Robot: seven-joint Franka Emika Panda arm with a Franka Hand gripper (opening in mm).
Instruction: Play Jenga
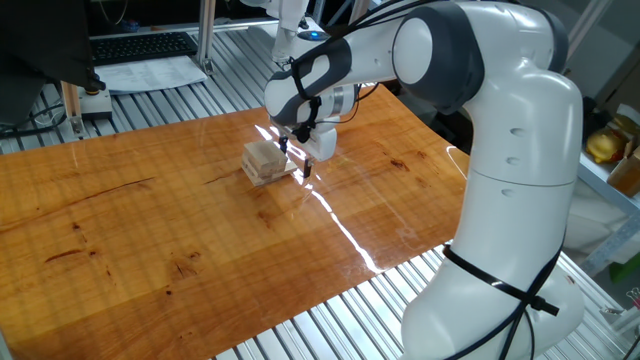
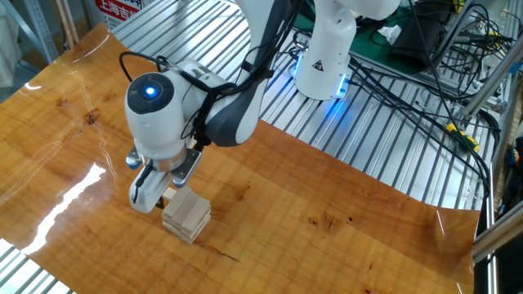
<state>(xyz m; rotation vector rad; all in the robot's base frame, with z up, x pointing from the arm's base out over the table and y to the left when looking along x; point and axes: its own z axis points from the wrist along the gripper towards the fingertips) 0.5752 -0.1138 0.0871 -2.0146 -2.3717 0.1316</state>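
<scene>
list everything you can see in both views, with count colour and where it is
Jenga stack: one, pale unpainted wood, crossed layers, on the board beside the end effector
wooden board: one, glossy orange-brown, covers the work area
ribbed metal table: one, silver, under and around the board
keyboard: one, black, far edge behind the board
cables: several, black, trailing over the metal table
yellow object: one, at the right edge, too cut off to name
robot arm: one, white and grey, base at the board's edge
end effector: one, dark fingers low beside the stack; gripper open
</scene>
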